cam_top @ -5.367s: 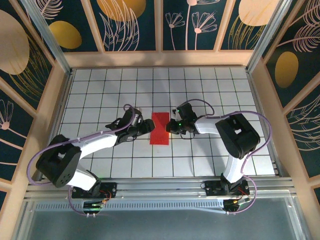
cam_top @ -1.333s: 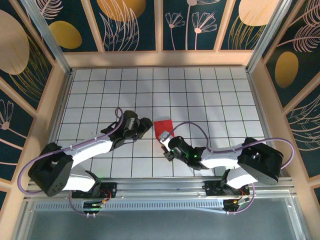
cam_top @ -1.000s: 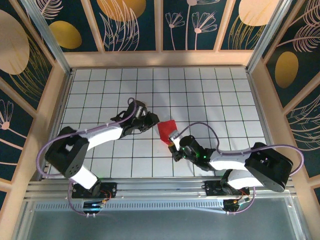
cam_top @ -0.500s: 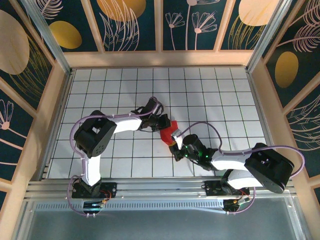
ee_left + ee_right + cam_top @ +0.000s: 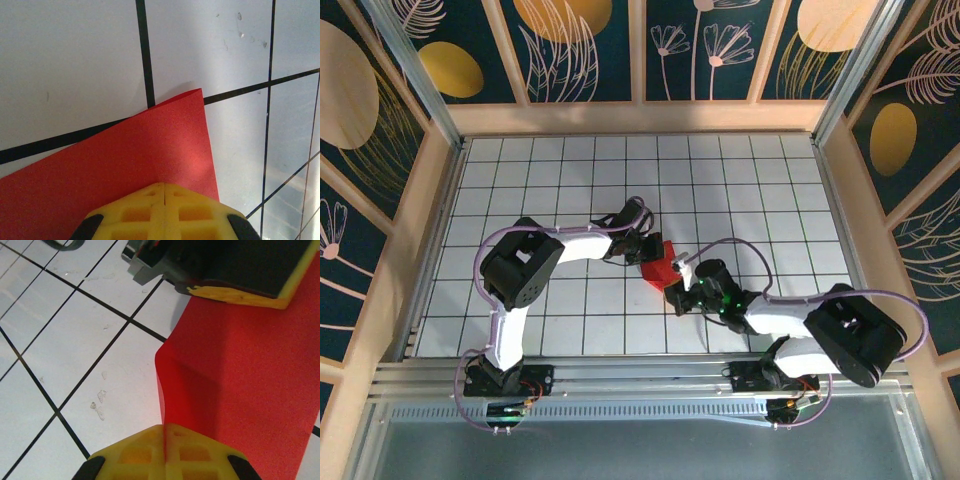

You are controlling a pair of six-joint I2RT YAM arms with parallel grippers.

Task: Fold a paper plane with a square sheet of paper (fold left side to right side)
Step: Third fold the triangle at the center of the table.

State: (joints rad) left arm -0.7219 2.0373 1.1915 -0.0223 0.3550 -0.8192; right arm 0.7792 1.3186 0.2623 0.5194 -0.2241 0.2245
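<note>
— Since the earliest view, we see the sheet of paper (image 5: 657, 266) go from a flat red strip at the middle of the table (image 5: 520, 180) to a bunched patch slightly nearer and to the right. Both arms have swung in on it.

— We agree. A second ago the left hand (image 5: 642, 247) stood off to the sheet's left; now it sits at the far left edge, with the left arm (image 5: 525, 270) doubled back at the elbow.

— What do its fingers do?

— From the left wrist we see the yellow fingertips (image 5: 125, 215) pressed together with the red paper running in under them, so the hand presses down on the sheet. One corner points away and lies over a black grid line (image 5: 145, 50).

— And the right hand (image 5: 673, 292)?

— We find it at the sheet's near right edge, the right arm (image 5: 790, 320) lying low along the front of the table. From the right wrist its fingertips are closed on the sheet.

— Does the paper lie flat?

— No. We see it buckle upward beside the right hand, with a soft crease there. At the top of that view the left hand's yellow pad holds the paper down from above, so the sheet spans between the two hands.
</note>
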